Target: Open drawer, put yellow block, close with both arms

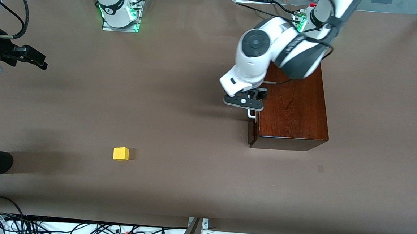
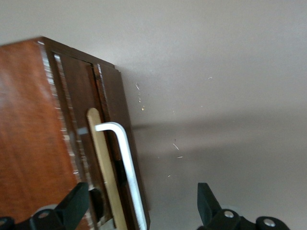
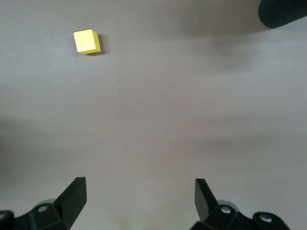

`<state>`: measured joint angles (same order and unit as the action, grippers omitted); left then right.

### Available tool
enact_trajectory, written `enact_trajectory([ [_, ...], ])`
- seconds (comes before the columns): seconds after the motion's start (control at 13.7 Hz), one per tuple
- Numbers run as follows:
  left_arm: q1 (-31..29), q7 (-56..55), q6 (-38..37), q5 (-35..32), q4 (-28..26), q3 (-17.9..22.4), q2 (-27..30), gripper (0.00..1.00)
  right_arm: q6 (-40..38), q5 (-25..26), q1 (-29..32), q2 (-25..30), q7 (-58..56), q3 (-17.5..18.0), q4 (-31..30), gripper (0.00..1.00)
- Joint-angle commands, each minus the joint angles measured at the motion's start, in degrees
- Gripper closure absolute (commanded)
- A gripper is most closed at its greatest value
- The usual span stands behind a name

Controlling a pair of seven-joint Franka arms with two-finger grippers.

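Fingers of left gripper (image 2: 139,206) spread astride handle (image 2: 125,158), seemingly untouching; right gripper (image 3: 139,199) wide, empty, over bare table (image 3: 158,120).

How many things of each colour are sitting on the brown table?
Yellow: 1, the small bright yellow cube block.
Dark reddish-brown: 1, the glossy mahogany-coloured wooden box with its white U-shaped bar handle.
Black: 1, the cylinder at the left edge.
Total: 3 things.
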<state>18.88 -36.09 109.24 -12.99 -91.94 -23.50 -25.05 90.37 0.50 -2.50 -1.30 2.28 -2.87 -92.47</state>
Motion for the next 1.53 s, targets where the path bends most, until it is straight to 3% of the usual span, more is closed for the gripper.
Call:
enact_trajectory([
  [0.0,2.20,-4.58,0.19,-5.46,0.80,-0.05,-2.72,0.00,-0.55,0.47,0.21,-0.20,-0.62,0.24,0.62,0.00],
  [0.44,4.15,-10.40,-0.08,-7.75,-1.13,0.21,-4.13,0.00,-0.55,0.47,0.21,-0.20,-0.53,0.24,0.53,0.00],
  [0.66,4.06,-12.50,0.01,-12.24,-3.07,0.04,-4.12,0.00,-0.55,0.47,0.21,-0.20,-0.62,0.24,0.53,0.00],
  [1.46,4.41,-16.20,4.49,-12.33,-6.06,-0.05,-5.97,0.00,-0.55,0.47,0.21,-0.20,-0.62,0.24,0.53,0.00],
])
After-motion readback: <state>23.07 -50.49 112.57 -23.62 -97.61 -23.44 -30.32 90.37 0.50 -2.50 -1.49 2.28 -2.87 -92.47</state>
